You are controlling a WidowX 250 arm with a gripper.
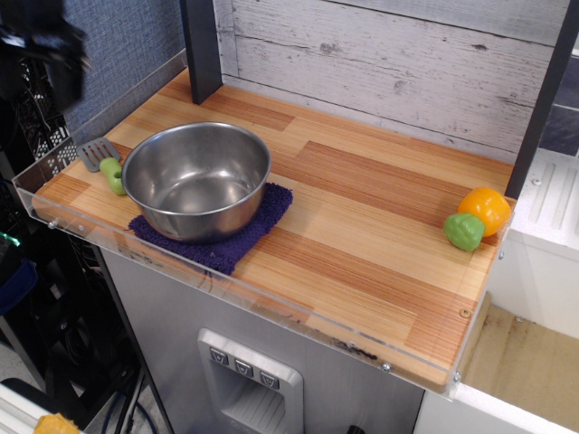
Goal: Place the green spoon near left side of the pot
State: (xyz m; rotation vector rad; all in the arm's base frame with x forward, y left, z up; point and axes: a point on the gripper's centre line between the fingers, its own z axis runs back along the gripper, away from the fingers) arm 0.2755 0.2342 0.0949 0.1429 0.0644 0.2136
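Observation:
The green spoon (111,174) lies on the wooden counter at the far left, its lime-green handle touching or almost touching the pot's left side and its slotted grey head pointing back-left. The pot (197,177) is a shiny steel bowl, empty, standing on a purple cloth (226,249). My gripper (50,56) is a dark, motion-blurred shape at the upper left of the view, above and to the left of the spoon and apart from it. The blur hides how its jaws stand.
A green and an orange toy vegetable (478,219) lie at the counter's right edge. A clear acrylic rim (226,287) runs along the front and left edges. A dark post (201,47) stands behind the pot, before the plank wall.

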